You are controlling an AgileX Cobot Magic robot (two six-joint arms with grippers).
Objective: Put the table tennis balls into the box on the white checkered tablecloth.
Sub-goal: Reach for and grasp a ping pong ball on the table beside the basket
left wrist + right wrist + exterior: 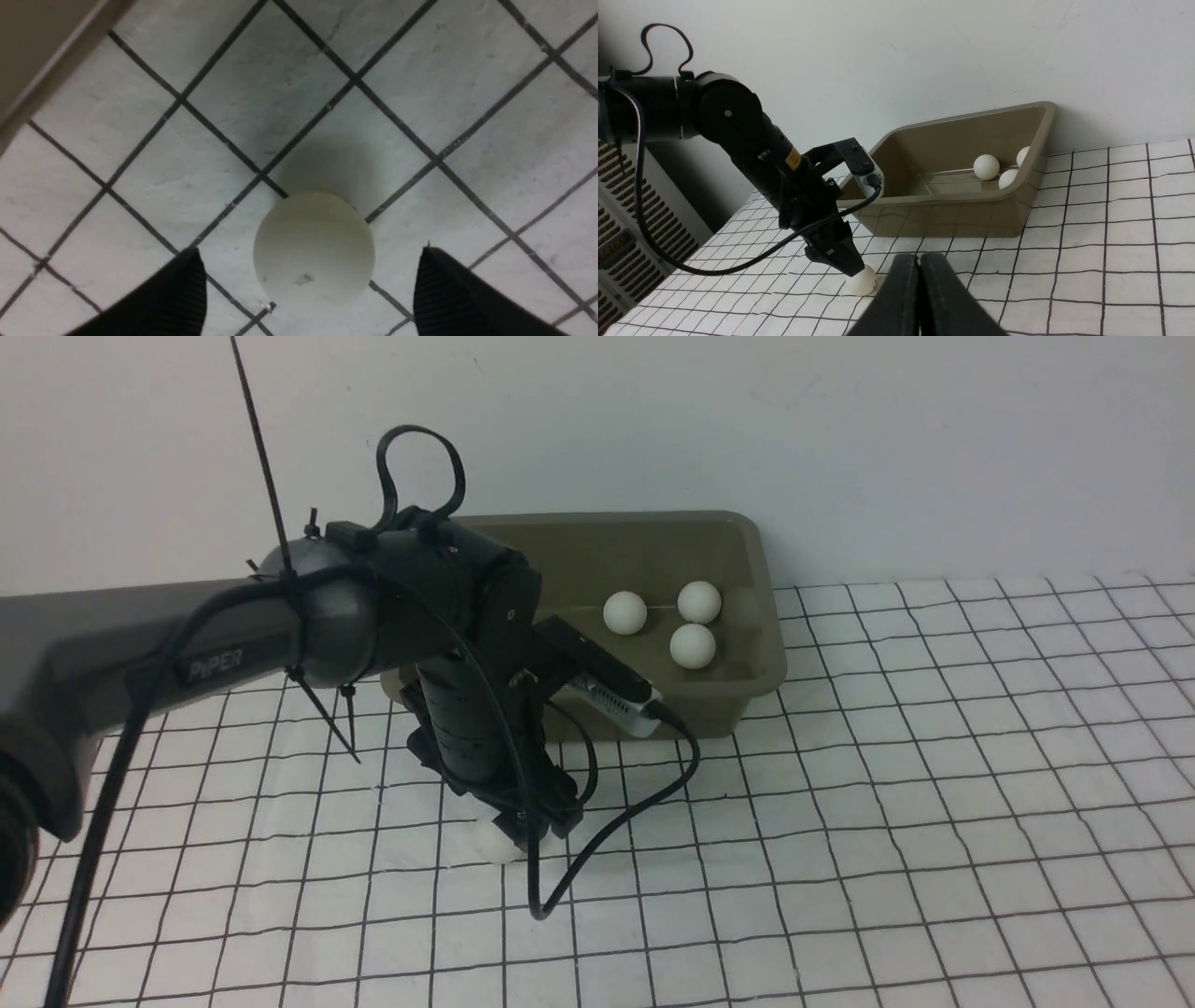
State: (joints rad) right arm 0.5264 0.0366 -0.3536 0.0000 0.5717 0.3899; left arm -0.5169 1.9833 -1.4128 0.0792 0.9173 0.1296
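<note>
One table tennis ball (314,252) lies on the white checkered tablecloth (934,803), in front of the box. My left gripper (309,249) points down over it, open, with one finger on each side and a gap to the ball on both. From the front this ball (493,845) peeks out under the left gripper (527,826). The olive-brown box (761,686) stands by the wall and holds three balls (625,612) (699,602) (693,646). My right gripper (919,262) is shut on nothing, above the cloth; it is outside the front view.
A black cable (579,868) from the left wrist loops through the air above the cloth. A grey slotted cabinet (626,224) stands past the cloth's far-left edge. The white wall (840,429) rises right behind the box.
</note>
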